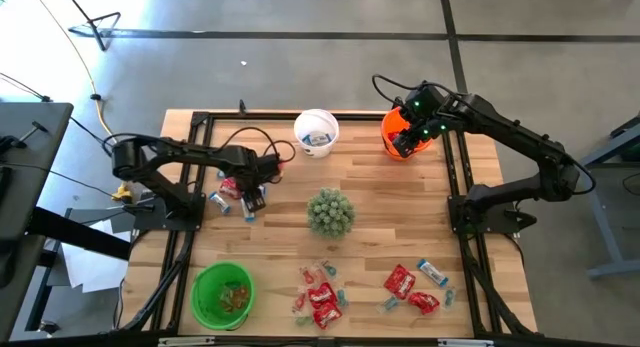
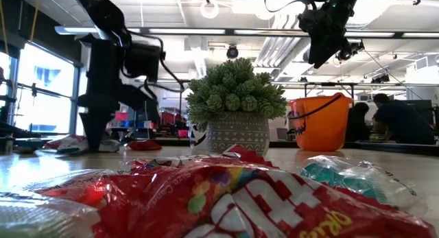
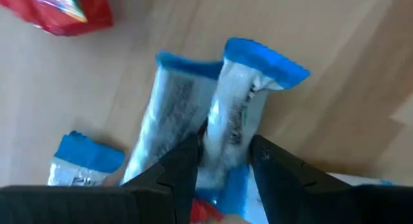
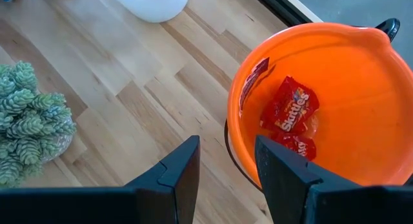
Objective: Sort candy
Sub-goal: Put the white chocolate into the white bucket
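While the right gripper (image 4: 226, 169) hovers open, the left gripper (image 3: 222, 162) seemingly pinches a blue-and-white candy (image 3: 242, 108).

Plant (image 1: 329, 211) mid-table, upright | white bucket (image 1: 316, 132) at far edge | green bucket (image 1: 222, 293) near-left corner | person (image 2: 396, 119) seated behind table

I see even, bright overhead light on the table (image 1: 400, 207), shadows soft and short. At table height the ceiling lamps (image 2: 209, 8) glare white, and the nearest red packet (image 2: 226, 200) is fairly sharp. The left wrist picture is somewhat blurred.
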Motion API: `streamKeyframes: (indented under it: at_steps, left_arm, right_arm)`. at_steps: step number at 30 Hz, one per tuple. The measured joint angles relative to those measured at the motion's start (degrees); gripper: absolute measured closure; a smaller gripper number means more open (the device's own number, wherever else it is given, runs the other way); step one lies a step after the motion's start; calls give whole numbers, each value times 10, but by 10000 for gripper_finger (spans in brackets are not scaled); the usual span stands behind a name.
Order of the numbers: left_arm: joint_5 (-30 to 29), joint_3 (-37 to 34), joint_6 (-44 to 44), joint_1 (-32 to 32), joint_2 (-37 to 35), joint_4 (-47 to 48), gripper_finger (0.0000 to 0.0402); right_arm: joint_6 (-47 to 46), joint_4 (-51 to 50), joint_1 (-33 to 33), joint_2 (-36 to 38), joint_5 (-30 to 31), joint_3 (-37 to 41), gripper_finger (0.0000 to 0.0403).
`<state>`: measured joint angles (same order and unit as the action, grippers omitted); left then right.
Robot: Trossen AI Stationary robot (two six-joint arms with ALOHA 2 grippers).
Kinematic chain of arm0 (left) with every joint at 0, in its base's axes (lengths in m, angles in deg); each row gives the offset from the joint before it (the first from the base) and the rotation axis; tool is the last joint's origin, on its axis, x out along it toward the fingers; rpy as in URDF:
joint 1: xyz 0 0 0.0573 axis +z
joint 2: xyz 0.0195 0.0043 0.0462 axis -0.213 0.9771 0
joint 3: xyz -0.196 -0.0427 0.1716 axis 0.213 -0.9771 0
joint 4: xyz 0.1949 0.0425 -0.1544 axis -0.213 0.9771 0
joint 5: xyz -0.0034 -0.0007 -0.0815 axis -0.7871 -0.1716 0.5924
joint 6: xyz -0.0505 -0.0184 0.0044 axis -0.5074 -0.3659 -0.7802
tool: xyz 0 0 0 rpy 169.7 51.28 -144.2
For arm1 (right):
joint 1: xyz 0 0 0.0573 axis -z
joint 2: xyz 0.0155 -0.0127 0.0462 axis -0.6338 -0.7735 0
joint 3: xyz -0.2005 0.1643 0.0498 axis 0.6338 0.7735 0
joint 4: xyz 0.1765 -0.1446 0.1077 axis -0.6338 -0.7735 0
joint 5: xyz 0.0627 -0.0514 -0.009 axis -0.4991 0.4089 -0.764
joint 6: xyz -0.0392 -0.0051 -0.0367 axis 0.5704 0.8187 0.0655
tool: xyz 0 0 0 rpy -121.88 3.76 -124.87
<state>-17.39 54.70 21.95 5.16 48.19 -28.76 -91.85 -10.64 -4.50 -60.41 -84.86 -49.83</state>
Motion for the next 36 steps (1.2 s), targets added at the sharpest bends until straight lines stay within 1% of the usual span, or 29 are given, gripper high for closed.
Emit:
streamKeyframes:
  at_steps: [5, 9, 11, 14, 19, 20, 25, 29, 32, 36]
  left_arm:
    - [-6, 3, 5, 0, 40, -6, 271]
    - [-3, 6, -2, -3, 46, -3, 273]
    - [-2, 12, -14, -4, 44, 3, 282]
    - [1, 21, -26, -6, 36, 13, 314]
    - [10, 28, -54, -10, 19, 17, 382]
    - [10, 30, -62, -11, 16, 20, 389]
    - [10, 50, -88, -15, 11, 60, 386]
    - [10, 87, -90, -23, 4, 101, 384]
    - [9, 131, -81, -29, 3, 112, 384]
    - [6, 212, -64, -30, 0, 115, 383]
  right_arm:
    - [0, 0, 0, 0, 0, 0, 258]
    - [0, 1, 0, 0, 0, 0, 258]
    - [0, 1, 0, 0, 0, 0, 258]
    - [0, 5, 0, 0, 0, 0, 258]
    - [3, 9, 0, 0, 2, 0, 258]
    - [6, 9, 0, 0, 5, 0, 258]
    - [15, 9, 0, 0, 6, 0, 258]
    - [15, 9, 0, 0, 6, 0, 258]
    - [15, 9, 0, 0, 6, 0, 258]
    - [17, 9, 0, 0, 7, 0, 258]
